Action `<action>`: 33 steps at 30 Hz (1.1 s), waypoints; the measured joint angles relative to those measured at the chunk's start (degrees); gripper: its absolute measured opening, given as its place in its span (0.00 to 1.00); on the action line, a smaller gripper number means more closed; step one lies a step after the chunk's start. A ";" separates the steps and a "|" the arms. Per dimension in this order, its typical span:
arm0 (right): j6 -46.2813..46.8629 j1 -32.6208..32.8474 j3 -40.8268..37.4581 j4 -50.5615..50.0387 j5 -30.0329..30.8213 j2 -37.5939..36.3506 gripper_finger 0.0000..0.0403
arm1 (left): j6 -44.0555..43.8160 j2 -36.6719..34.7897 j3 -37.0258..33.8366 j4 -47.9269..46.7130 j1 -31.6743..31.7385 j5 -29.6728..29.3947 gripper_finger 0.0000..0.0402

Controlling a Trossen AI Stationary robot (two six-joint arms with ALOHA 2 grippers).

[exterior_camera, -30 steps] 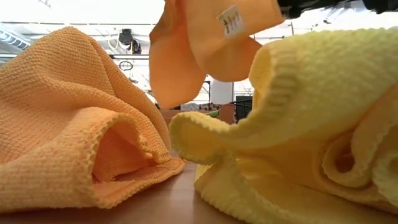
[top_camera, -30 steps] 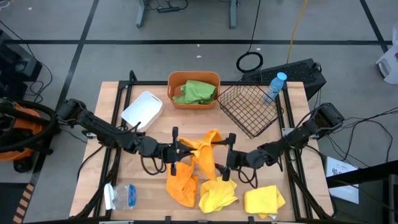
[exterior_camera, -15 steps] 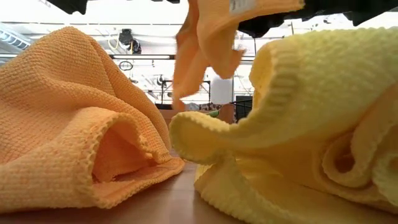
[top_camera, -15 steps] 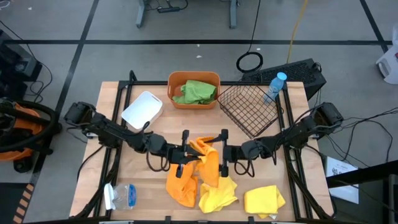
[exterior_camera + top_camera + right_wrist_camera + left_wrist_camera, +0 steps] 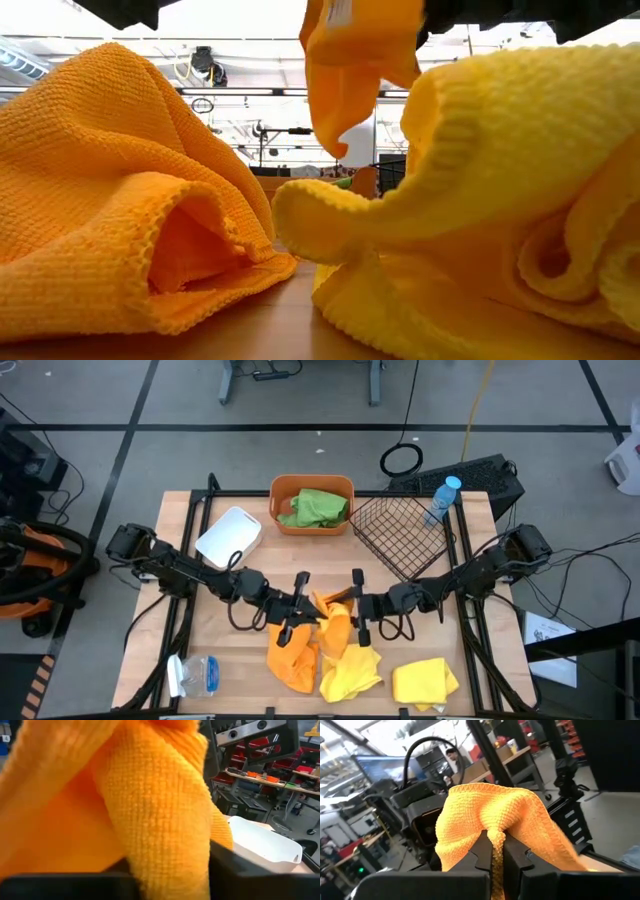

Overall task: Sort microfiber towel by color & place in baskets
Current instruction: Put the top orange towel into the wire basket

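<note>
Grippers (image 5: 303, 610) closer — orange towel (image 5: 336, 622) between.

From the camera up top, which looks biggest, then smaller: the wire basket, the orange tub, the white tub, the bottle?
1. Wire basket, clearly the biggest.
2. Orange tub.
3. White tub, close to the orange tub, so that order is unsure.
4. Bottle, the smallest.
</note>
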 joint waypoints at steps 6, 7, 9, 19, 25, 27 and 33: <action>-0.16 0.33 0.00 -0.16 3.43 0.00 0.04 | -0.62 0.00 0.00 -6.20 -1.05 0.63 0.06; 0.12 0.56 0.00 -0.37 5.32 0.00 0.05 | -1.33 0.00 0.00 -7.53 -1.26 0.07 0.06; -0.12 1.00 0.00 -0.65 7.85 0.00 0.05 | -3.67 -0.01 0.00 -9.40 -1.77 -2.55 0.08; -2.97 3.34 -0.04 -1.57 17.29 0.13 0.01 | -16.88 -0.11 0.13 -26.03 -4.74 -21.65 0.30; -3.06 3.76 0.00 -0.96 18.89 0.00 0.01 | -23.25 -1.65 -0.04 -32.35 -5.76 -29.76 0.47; -3.59 4.19 0.00 -1.49 20.91 0.00 0.01 | -23.94 -3.72 0.04 -34.64 -6.75 -33.50 0.52; -9.32 5.98 0.00 -2.71 21.55 0.02 0.01 | -25.41 -12.01 0.02 -40.35 -12.15 -34.41 0.59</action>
